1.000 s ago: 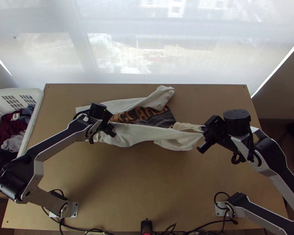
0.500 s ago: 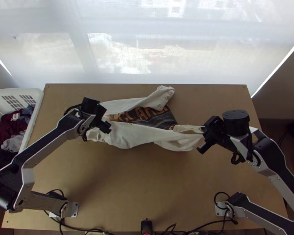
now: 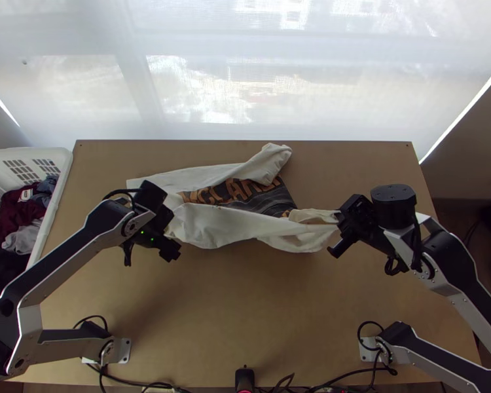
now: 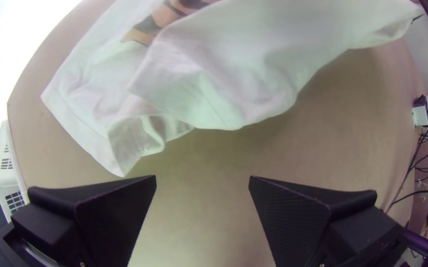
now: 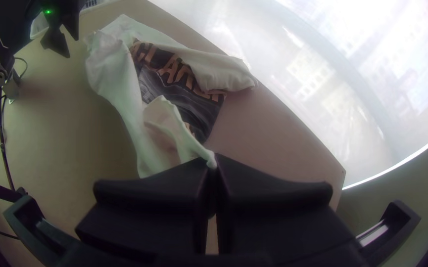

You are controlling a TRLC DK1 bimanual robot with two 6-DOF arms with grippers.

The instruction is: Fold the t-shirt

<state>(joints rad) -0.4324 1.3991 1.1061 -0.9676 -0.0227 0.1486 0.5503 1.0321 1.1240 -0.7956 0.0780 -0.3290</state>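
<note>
From where I stand, the left arm (image 3: 65, 265) rises from its base (image 3: 124, 350) at the near left, its elbow bent way out past the table's (image 3: 245, 314) left side, then angles inward and away. Its gripper, the left gripper (image 3: 165, 237), hangs just beside the left end of the T-shirt (image 3: 209, 221), its 2 wide black fingers spread well apart with bare wood showing between them. The right arm (image 3: 452, 262) swings out over the right side and comes back in, bringing the right gripper (image 3: 340, 219) to the shirt's right end. There the 2 fingers are pressed together on a gathered bit of pale cloth, though I can't tell which part of the shirt that is.

The shirt lies crosswise on the far half of the table, loosely folded and rumpled. A pale strip runs along its near side to the right gripper's grip, and another pale piece lies across the far side, its end crumpled. Between those 2, a dark printed panel (image 3: 265, 200) shows, with big orange-tan lettering, partly covered by cloth.

Over on the left, a white basket (image 3: 61, 164) holds clothes (image 3: 19, 213), dark red, bluish and grey ones, and a little white patch sits on the red one, its marking too small to tell.
</note>
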